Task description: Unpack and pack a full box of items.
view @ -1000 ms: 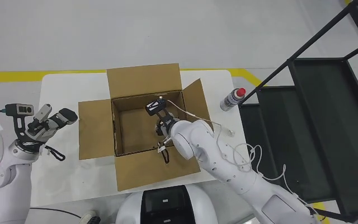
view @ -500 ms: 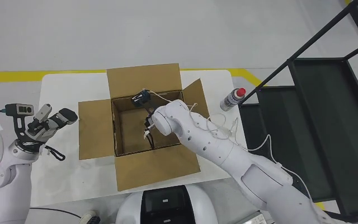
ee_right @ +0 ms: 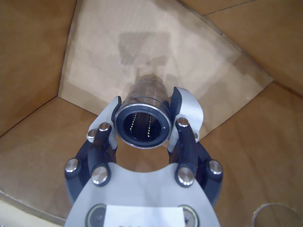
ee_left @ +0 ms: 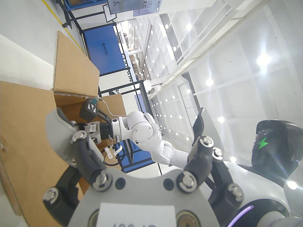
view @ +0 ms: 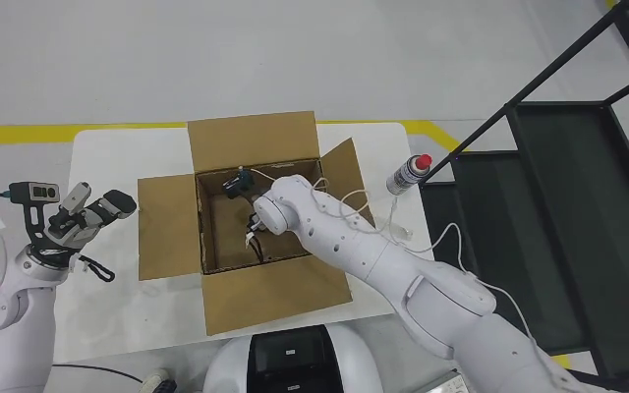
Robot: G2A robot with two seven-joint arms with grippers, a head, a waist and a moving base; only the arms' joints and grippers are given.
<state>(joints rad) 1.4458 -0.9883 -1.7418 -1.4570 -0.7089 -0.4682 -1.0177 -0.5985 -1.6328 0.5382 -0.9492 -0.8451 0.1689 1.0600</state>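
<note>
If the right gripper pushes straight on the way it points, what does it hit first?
Likely the bare box floor, met first by the metal bearing held in the right gripper; depth is unclear.

I see a plain brown cardboard box (view: 167, 231) on my white table (view: 108, 167); the shiny silver metal cylinder (ee_right: 148, 92) has a black ring at its mouth, the right gripper (ee_right: 146, 99) is white over black, the white spray can (view: 407, 174) red-capped

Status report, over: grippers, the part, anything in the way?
Left gripper open, beside the box. Right gripper shut on metal bearing, inside the box. Spray can outside, well apart.
</note>
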